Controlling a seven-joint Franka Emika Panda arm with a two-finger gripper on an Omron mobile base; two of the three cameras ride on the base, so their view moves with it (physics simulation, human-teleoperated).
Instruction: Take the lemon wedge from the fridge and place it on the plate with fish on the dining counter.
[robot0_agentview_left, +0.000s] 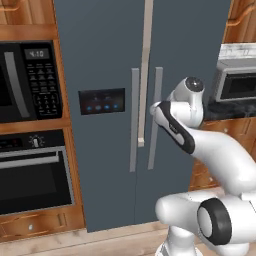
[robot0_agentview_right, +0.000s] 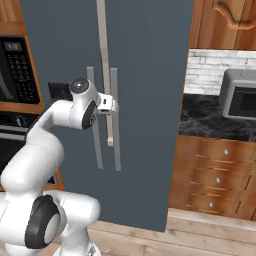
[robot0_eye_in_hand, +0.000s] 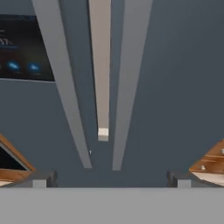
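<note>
Left base view: the fridge (robot0_agentview_left: 107, 60) stands shut, both slate doors closed, so nothing of its inside shows and the lemon wedge cannot be seen; two pale handles (robot0_agentview_left: 134, 120) run down beside the door seam, and a third paler strip (robot0_agentview_left: 145, 75) lies along the seam itself; a black panel (robot0_agentview_left: 102, 101) with blue lights sits on the left door; left of the fridge a black microwave (robot0_agentview_left: 27, 82) sits above a black wall oven (robot0_agentview_left: 32, 175) in wooden cabinetry; to the right a grey microwave (robot0_agentview_left: 236, 85) stands on a dark counter (robot0_agentview_left: 225, 109); the arm (robot0_agentview_left: 200, 145) rises from the lower right and reaches toward the right handle, its hand hidden behind the wrist.

Right base view: the fridge doors are again closed; the gripper (robot0_agentview_right: 112, 104) is just in front of the handles, near the right one; whether it touches I cannot tell; right of the fridge a wooden drawer unit (robot0_agentview_right: 215, 177) carries the dark counter and the grey microwave; wooden cabinets (robot0_agentview_right: 225, 22) hang above.

Hand view: the camera looks along the door front; the two handles and the pale strip run up the view, the panel at upper left; the fingertips (robot0_eye_in_hand: 43, 179) stand at the far sides, spread wide, with nothing between them; wooden fronts show at both lower corners.
</note>
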